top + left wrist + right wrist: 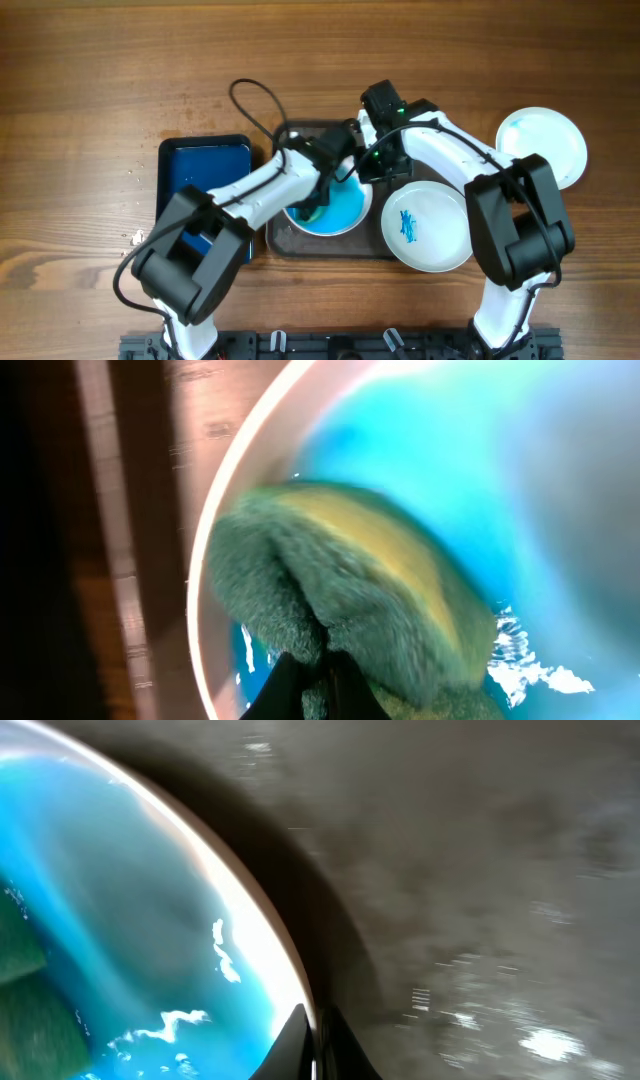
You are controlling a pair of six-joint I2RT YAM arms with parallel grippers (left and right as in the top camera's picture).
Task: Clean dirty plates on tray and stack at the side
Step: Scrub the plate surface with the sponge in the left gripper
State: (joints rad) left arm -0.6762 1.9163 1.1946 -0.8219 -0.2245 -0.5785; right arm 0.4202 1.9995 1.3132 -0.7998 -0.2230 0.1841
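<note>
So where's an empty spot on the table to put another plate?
Bare wood runs along the far side of the table, and wide to the left of the blue tray. There's another patch at the near right, below the far-right plate. The middle is crowded: the dark tray, its blue-smeared plate and the marked plate beside it.

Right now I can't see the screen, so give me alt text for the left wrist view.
A green and yellow sponge, pinched by the left gripper at the bottom edge, presses on a white plate smeared blue. The shot is close and blurry.
</note>
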